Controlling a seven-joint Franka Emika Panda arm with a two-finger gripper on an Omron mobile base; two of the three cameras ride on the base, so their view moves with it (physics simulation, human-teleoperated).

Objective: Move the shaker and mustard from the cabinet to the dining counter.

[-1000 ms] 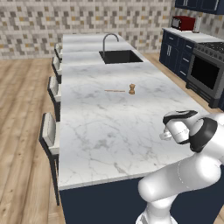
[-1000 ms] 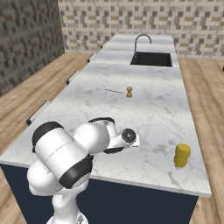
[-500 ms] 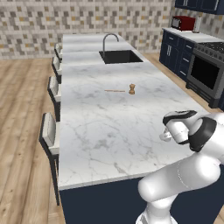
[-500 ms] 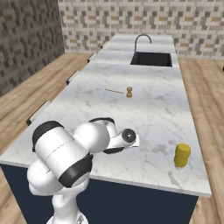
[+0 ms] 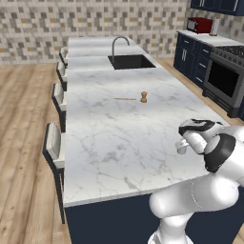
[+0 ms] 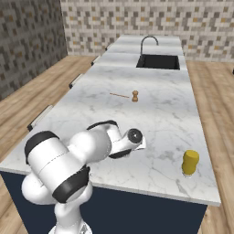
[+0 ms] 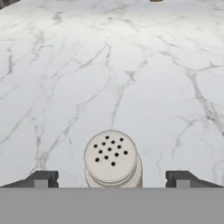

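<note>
Pale grey-white cylindrical shaker [image 7: 112,159], perforated cap uppermost, standing upright on the white grey-veined marble bench [image 7: 131,65] midway between the two spread fingers [image 7: 41,179] with a gap on either side; chunky yellow mustard [image 6: 190,162] standing upright near the bench's near right corner.

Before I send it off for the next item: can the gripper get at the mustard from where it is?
Probably yes. The mustard stands upright on the dining counter beside the arm, with bare marble between. The gripper is open, though the shaker stands between its fingers.
</note>
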